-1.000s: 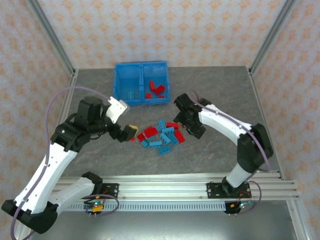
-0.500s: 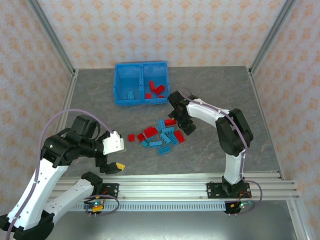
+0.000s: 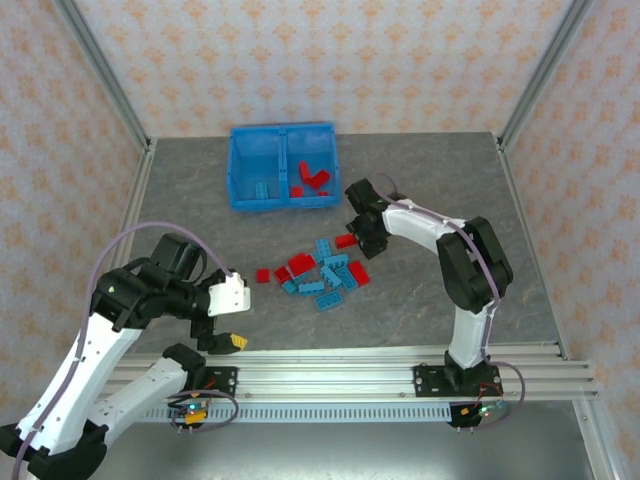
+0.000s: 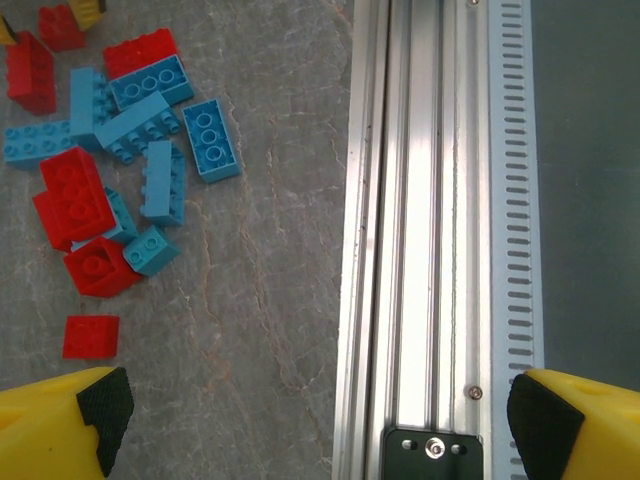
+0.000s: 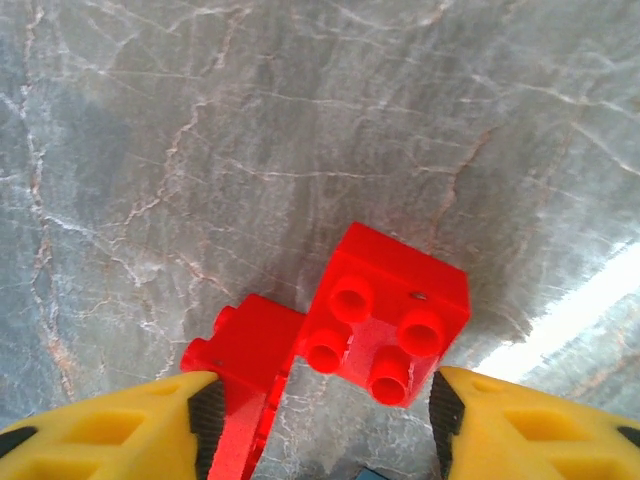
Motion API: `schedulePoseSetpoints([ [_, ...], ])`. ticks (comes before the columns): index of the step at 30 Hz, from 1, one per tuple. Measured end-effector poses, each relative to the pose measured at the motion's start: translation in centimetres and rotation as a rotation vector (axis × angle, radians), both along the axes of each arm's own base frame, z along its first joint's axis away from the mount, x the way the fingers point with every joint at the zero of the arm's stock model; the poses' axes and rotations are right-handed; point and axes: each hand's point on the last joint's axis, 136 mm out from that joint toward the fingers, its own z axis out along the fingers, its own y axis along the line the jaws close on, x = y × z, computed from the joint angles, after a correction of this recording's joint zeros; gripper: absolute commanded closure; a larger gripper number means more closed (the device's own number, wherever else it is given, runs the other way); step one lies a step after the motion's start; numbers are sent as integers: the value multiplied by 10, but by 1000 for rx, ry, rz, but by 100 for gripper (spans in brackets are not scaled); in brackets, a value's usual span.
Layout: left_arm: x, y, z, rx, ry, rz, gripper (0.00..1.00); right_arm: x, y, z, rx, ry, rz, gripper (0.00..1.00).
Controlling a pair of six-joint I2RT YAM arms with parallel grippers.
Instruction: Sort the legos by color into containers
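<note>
Legos (image 3: 322,272) lie heaped, red and light blue mixed, on the grey table (image 3: 450,180) just on the near side of the blue bin (image 3: 284,160). The bin's left compartment (image 3: 255,160) holds a few blue bricks and its right compartment (image 3: 310,150) several red ones. In the past 1 second the left gripper (image 4: 322,412) has pulled away from the heap's left edge, where it had hovered. It now hangs well apart from the bin, over the aluminium rail (image 4: 440,200) at the table's near edge, its yellow-tipped jaws wide apart and holding nothing. A lone red brick (image 3: 263,275) sits by itself at the side of the heap it left. Over the same second the right gripper (image 5: 325,400) has edged toward the bin, to the corner of the heap nearest the right compartment. The wrist view shows its jaws apart, bracketing a red 2x2 brick (image 5: 390,320) and a second red brick (image 5: 245,370) touching it on the left; neither is lifted yet. The shift suggests the sorting has passed to the right arm, with a red pick bound for the right compartment the likely step in hand. Most of the heap remains unsorted, and closing on 2 bricks at once could spill 1 on the way.
</note>
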Motion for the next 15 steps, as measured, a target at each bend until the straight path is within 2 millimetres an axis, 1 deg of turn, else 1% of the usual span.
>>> schedulePoseSetpoints([
  [6,0,0,-1,-3,-5,1,0,1,1,1,2,-14,16,44],
  [10,1,0,-4,-3,-5,1,0,1,-2,6,-35,-14,74,30],
  [11,1,0,-5,-3,-6,1,0,1,-3,9,-46,-17,89,28],
  [14,3,-1,-4,-7,-16,1,0,6,-6,25,-65,-60,114,26],
  [15,4,-2,-3,-9,-19,1,0,7,-8,35,-65,-83,113,22],
])
